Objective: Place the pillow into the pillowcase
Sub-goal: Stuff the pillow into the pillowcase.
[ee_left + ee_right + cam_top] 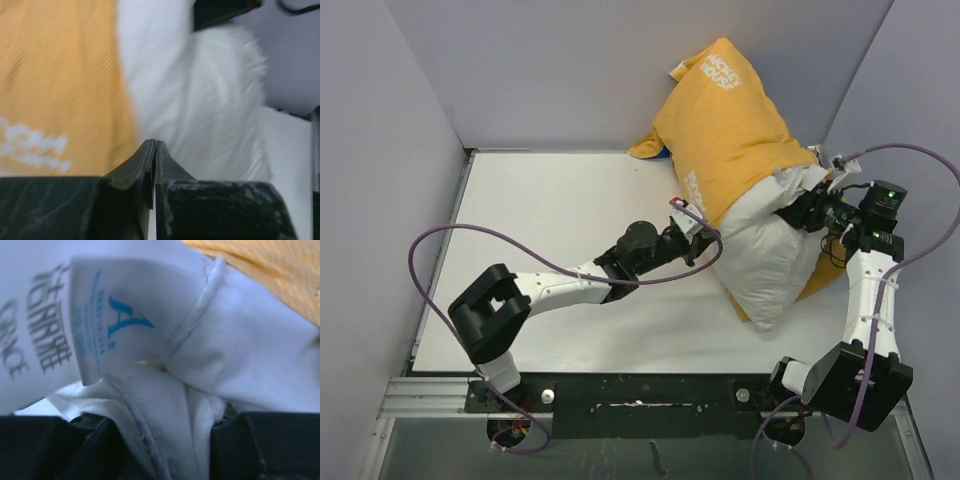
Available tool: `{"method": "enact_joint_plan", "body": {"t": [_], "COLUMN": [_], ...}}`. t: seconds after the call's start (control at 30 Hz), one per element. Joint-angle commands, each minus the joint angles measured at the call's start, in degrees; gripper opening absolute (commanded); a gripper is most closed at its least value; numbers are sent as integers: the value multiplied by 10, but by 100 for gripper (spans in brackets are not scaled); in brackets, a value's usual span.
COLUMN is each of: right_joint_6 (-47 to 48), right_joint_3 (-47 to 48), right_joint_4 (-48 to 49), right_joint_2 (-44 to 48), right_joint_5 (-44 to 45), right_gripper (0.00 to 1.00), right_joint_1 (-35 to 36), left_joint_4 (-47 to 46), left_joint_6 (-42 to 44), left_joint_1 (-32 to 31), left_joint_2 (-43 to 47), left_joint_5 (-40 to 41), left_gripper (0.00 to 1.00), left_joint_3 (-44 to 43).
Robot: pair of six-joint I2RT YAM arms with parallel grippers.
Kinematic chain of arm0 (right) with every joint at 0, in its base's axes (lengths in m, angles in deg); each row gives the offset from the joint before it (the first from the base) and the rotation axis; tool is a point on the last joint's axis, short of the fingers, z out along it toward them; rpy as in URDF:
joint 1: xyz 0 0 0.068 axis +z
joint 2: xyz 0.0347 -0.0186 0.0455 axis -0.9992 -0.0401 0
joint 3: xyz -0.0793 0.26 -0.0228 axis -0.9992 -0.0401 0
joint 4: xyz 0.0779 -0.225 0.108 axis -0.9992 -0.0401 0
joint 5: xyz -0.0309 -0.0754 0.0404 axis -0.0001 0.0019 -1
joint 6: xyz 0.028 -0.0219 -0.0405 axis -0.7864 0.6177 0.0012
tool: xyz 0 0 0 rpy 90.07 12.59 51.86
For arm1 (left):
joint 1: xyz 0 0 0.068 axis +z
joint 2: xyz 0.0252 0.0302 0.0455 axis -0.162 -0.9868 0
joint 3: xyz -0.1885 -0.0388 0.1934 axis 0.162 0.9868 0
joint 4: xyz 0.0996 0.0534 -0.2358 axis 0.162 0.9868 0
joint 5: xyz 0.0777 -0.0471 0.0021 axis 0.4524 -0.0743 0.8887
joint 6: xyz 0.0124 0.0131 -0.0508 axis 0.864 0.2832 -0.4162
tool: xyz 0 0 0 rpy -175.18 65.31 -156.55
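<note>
Pillow half inside pillowcase (far end hidden), right tool pinching its corner, left tool pressed together.

The 12 o'clock half of the pillow is hidden inside the pillowcase. The small blue print on the label is too blurred to read.

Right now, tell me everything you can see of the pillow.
The pillow is plump and white, of smooth woven-looking fabric with a stitched seam, grey printed text and a small sewn label bearing a blue logo. Its far part sits inside the mustard-yellow pillowcase; the near end sticks out, held up off the table. The right gripper pinches its seamed edge.
</note>
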State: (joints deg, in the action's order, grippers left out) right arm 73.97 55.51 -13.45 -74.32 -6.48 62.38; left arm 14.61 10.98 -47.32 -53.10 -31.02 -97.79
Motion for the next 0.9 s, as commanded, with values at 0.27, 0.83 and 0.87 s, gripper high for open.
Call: {"method": "enact_joint_plan", "body": {"t": [0.27,0.83,0.87], "right_joint_6": [-62,461,483], "right_joint_3": [-27,182,193], "right_joint_4": [68,-335,-356], "right_joint_2": [35,56,59], "right_joint_5": [228,62,62], "right_gripper": [0,98,98], "right_joint_1": [235,16,15], "left_joint_4": [-57,-3,-11], "left_joint_6": [-52,-141,-141], "left_joint_1": [-49,93,93], "left_joint_2": [173,118,99], "left_joint_5": [-105,-70,-78], "left_gripper": [0,47,48], "left_joint_3": [-32,164,156]}}
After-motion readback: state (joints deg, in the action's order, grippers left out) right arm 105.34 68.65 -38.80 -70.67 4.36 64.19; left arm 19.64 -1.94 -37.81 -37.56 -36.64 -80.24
